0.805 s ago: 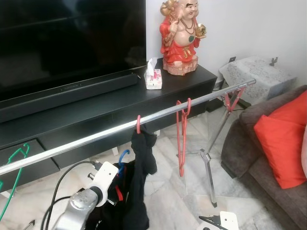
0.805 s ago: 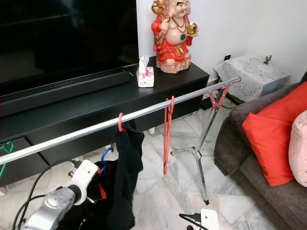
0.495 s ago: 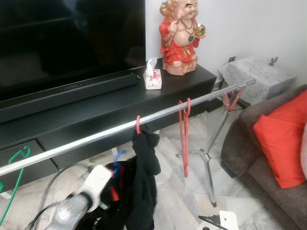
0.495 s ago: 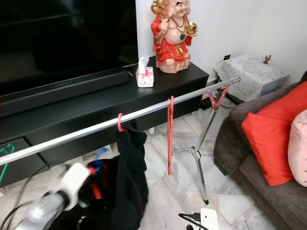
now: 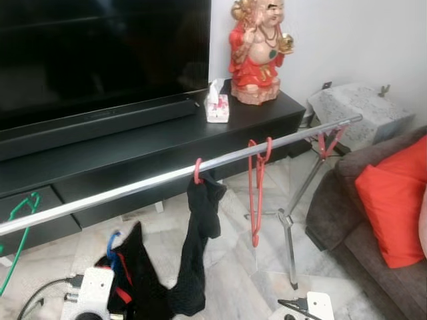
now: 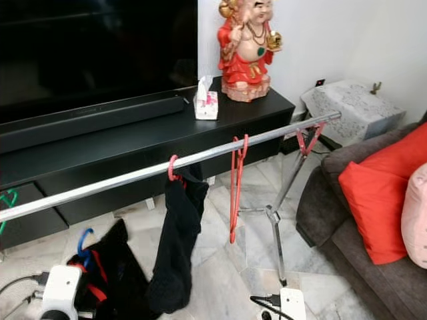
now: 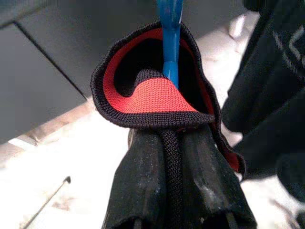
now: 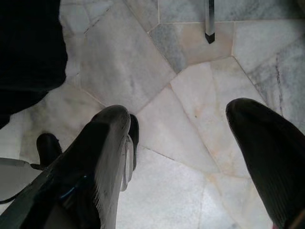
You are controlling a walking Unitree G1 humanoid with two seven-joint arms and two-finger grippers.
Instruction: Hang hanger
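A blue hanger [image 7: 169, 38] carries a black garment with red lining [image 7: 152, 93]. My left gripper [image 7: 174, 138] is shut on the garment's collar just below the hanger's hook. This bundle [image 5: 130, 273] hangs low near the floor, under the left part of the chrome rail [image 5: 133, 190]. A pink hanger [image 5: 197, 172] with another black garment [image 5: 197, 247] hangs mid-rail. A bare red hanger [image 5: 256, 190] hangs to its right. My right gripper [image 8: 178, 109] is open above the marble floor.
A green hanger [image 5: 20, 220] hangs at the rail's left end and a red one [image 5: 325, 140] right of its middle. The rack's leg [image 5: 287, 233] stands ahead on the right. Behind the rail is a black TV cabinet [image 5: 133, 143]. A grey sofa with a red cushion [image 5: 390, 207] lies to the right.
My left arm has moved from beside the hanging black garment to the left, taking the blue hanger and its garment with it. The camera has shifted slightly.
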